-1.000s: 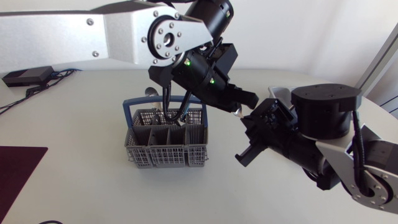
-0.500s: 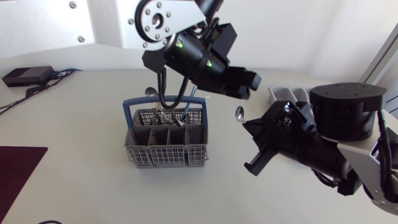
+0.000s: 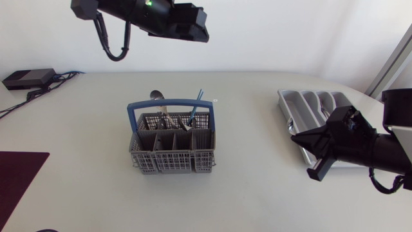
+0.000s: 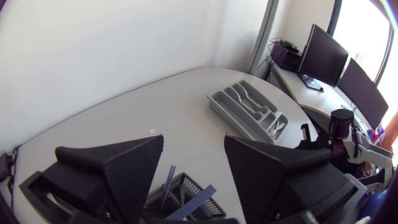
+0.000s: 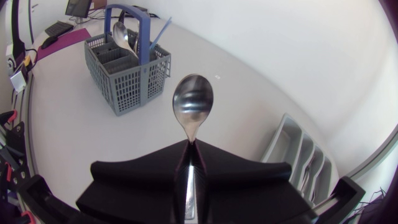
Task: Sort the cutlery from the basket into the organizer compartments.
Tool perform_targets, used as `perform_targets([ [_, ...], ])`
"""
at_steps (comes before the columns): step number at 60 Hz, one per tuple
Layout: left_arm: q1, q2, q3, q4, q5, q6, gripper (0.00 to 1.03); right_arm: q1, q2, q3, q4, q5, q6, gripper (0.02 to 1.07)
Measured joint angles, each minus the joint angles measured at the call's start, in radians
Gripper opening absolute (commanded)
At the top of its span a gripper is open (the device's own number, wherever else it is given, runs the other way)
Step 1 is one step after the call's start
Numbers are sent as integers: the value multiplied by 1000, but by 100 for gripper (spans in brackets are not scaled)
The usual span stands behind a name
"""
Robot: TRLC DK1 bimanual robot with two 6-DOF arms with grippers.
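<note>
The right end effector (image 5: 188,147) is clamped tight on a spoon (image 5: 193,103). The handle is pinched between both fingers, and the shiny bowl pokes out ahead of the tips, facing the camera. From above, that right end effector (image 3: 313,147) hangs at the right of the surface (image 3: 257,193), over the near end of the grey organizer (image 3: 310,103). Well to its left stands the grey basket (image 3: 172,161) with its blue handle upright. A second spoon (image 3: 156,95) and a blue-handled utensil (image 3: 197,102) stick up from its far side. The left end effector (image 4: 193,155) is high above the basket, with its fingers spread wide and nothing between them. In its view the organizer (image 4: 249,112) lies far ahead.
</note>
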Motion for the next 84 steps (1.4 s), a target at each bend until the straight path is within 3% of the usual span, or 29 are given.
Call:
perform_targets([
  [9, 45, -72, -76, -10, -11, 96, 69, -153, 95, 50, -58, -113, -150, 8],
  [20, 106, -172, -198, -11, -18, 181, 69, -280, 224, 136, -145, -179, -361, 8],
  [48, 174, -344, -465, -8, -43, 321, 69, -605, 642, 434, -416, -193, -1015, 8],
  [68, 192, -423, -596, -6, -55, 348, 69, -693, 808, 505, -394, -72, -1253, 8],
  [84, 150, -468, -659, -1, -114, 359, 69, -694, 851, 497, -191, 8, -1295, 8],
])
